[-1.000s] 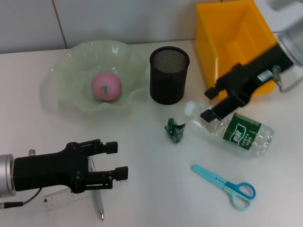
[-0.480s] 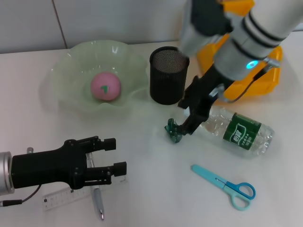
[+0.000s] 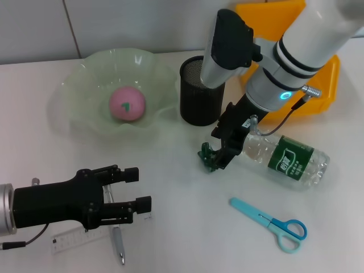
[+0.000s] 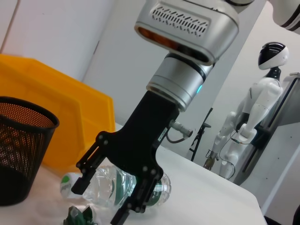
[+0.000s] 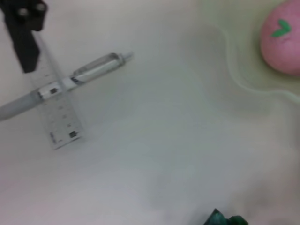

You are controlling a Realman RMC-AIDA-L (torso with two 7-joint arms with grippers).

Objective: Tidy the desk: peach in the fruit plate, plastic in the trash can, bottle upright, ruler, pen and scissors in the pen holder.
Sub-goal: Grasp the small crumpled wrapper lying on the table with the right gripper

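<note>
The right gripper (image 3: 223, 149), its black jaws apart, hangs directly over the crumpled green plastic scrap (image 3: 209, 157) lying on the white desk (image 3: 182, 227) at 6 o'clock from the black mesh pen holder (image 3: 200, 91), with the fallen clear plastic bottle with a green label (image 3: 281, 158) just beside it at 3 o'clock. The scrap looks feather-light, soft and springy, so a pinch across its bunched middle should hold it, though thin film could slip from smooth fingers. The yellow plastic bin (image 3: 318, 68), the likely trash can, sits at 1 o'clock from the scrap, partly behind the arm. The pink toy peach (image 3: 127, 104) already rests in the pale green scalloped glass plate (image 3: 74, 85). At 8 o'clock from the scrap, the left gripper (image 3: 139, 190), jaws apart, hovers just over the clear plastic ruler (image 3: 71, 240) and the silver ballpoint pen (image 3: 118, 244); the right wrist view shows the pen lying across the ruler. The light blue scissors (image 3: 273, 224) lie at 5 o'clock from the scrap. Against half a second ago, the right gripper has edged lower and closer onto the scrap, while the left gripper has barely shifted and nothing on the desk has moved.
</note>
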